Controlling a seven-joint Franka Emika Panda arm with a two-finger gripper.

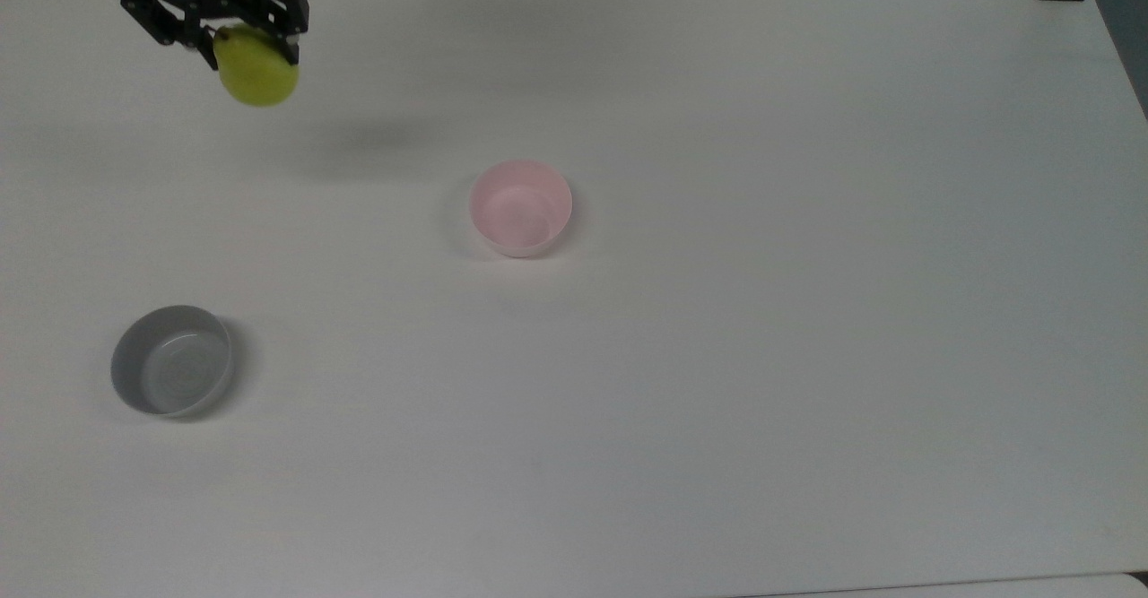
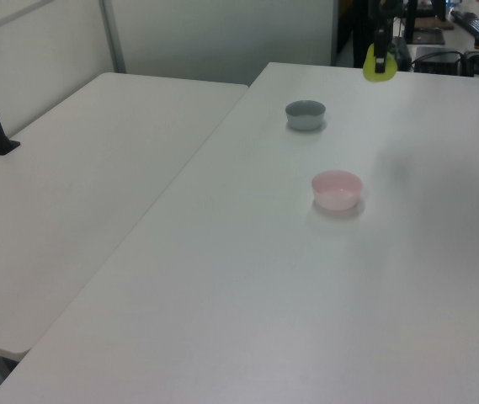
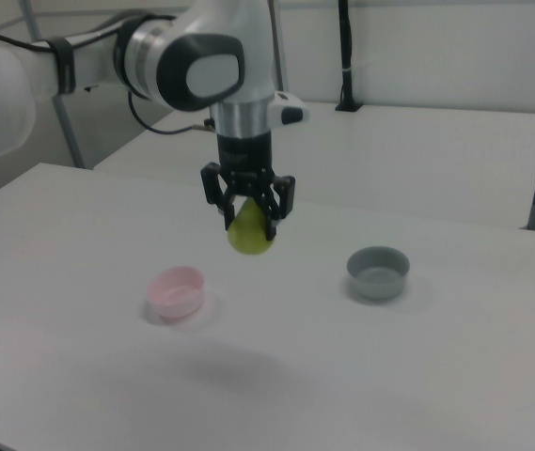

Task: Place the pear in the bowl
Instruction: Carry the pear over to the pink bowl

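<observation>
pear (image 3: 250,232) above table (image 3: 455,376), bowl (image 3: 176,290) right view's left

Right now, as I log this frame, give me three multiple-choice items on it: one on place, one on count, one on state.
1. Where is the pear?
A. in the pink bowl
B. in the air, in the gripper
C. on the table

2. How many bowls stand on the table?
A. one
B. two
C. three

3. The pink bowl is
A. empty
B. holding the pear
C. overturned

Key: 1 B, the gripper holds the pear clear of the table in the right view. 2 B, one pink and one grey bowl. 3 A, its bare inside shows in the top view.
</observation>
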